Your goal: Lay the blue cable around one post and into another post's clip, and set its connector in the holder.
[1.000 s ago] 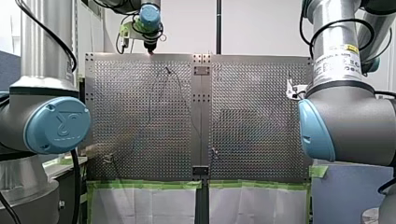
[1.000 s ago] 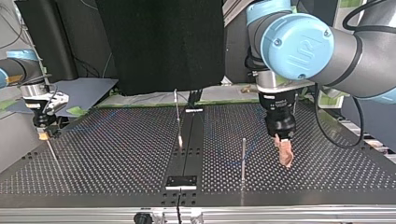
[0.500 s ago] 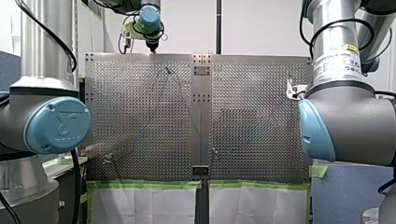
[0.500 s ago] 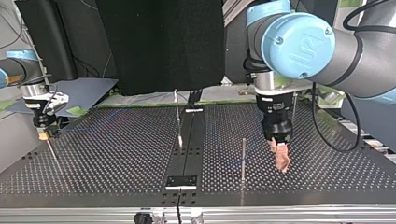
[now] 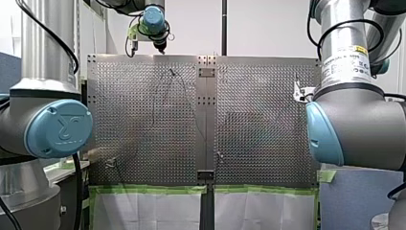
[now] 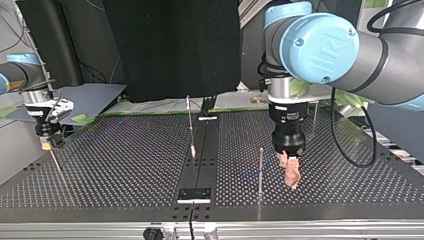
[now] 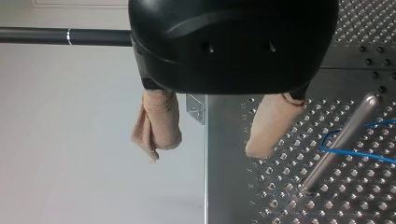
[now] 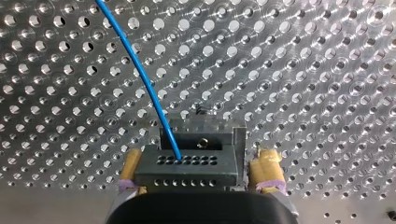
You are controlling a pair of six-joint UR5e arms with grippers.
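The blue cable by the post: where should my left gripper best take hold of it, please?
Likely at the bend of the blue cable beside the post, from above, my left gripper with open pads straddling the strand: it runs thin and low over the table, and my right gripper holds its connector.

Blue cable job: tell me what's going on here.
My right gripper is shut on the connector, close over the perforated table, with the blue cable running out of it. My left gripper hangs open and empty beside a post, where a bend of the cable lies.
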